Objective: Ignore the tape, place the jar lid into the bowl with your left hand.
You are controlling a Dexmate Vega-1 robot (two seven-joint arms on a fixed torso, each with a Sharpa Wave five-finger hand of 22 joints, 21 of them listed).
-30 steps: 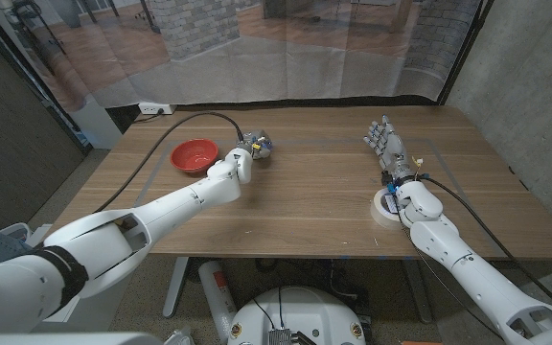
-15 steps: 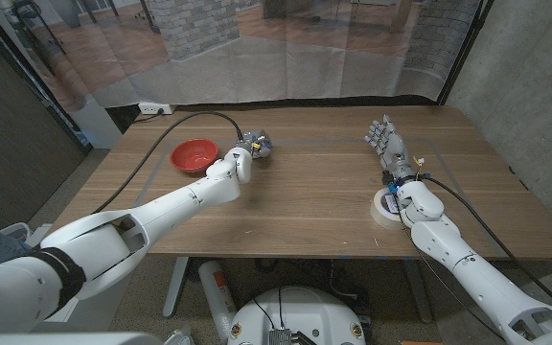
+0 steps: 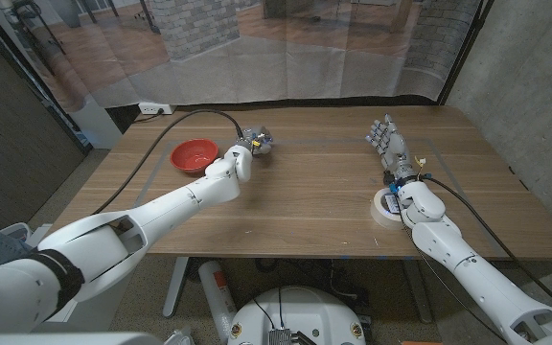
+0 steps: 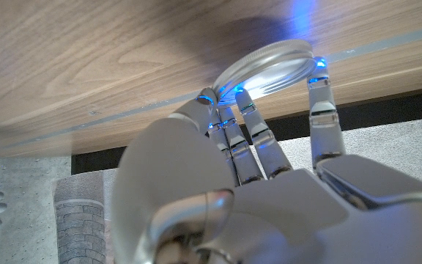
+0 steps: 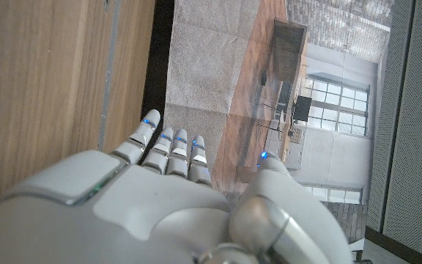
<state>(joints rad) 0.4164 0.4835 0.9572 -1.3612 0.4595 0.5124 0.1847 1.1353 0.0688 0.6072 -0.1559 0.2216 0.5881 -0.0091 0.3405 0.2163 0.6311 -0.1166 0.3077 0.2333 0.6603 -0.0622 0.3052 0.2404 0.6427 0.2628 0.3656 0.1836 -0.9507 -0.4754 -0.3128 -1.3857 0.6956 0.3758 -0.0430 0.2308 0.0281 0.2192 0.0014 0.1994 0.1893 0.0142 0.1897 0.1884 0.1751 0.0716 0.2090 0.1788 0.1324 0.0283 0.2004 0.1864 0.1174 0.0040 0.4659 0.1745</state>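
Note:
The silver jar lid is just above the wooden table, just right of the red bowl. My left hand holds the lid. In the left wrist view my left hand has its fingertips on one side of the rim and its thumb on the other, pinching it. In the head view the hand hides most of the lid. My right hand stands far to the right, fingers stretched apart, holding nothing; it shows again as my right hand in its wrist view.
A white tape roll lies under my right wrist near the table's front right. A black cable loops over the back left of the table. A printed backdrop hangs behind the far edge.

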